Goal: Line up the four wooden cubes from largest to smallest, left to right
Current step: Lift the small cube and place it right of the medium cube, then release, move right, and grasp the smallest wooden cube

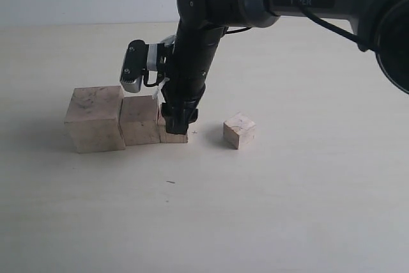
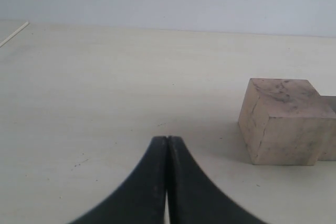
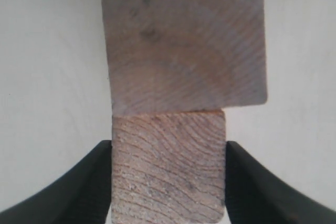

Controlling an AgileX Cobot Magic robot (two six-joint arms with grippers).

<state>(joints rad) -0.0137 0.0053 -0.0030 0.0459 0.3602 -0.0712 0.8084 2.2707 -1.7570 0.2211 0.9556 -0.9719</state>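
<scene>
Three wooden cubes stand in a row on the table: the largest cube [image 1: 95, 119] at the left, the second cube [image 1: 139, 119] touching it, and the third cube [image 1: 175, 135] against that one. The smallest cube [image 1: 239, 131] sits apart to the right. My right gripper [image 1: 178, 121] comes down from above and is shut on the third cube [image 3: 168, 177], a finger on each side, with the second cube [image 3: 184, 40] just beyond. My left gripper [image 2: 167, 139] is shut on nothing, high over the table, and sees the largest cube [image 2: 281, 121].
The pale table [image 1: 287, 209] stretches bare in front of the row and to the right of the smallest cube. The right arm [image 1: 211, 23] reaches in from the upper right above the row. The left arm is out of the exterior view.
</scene>
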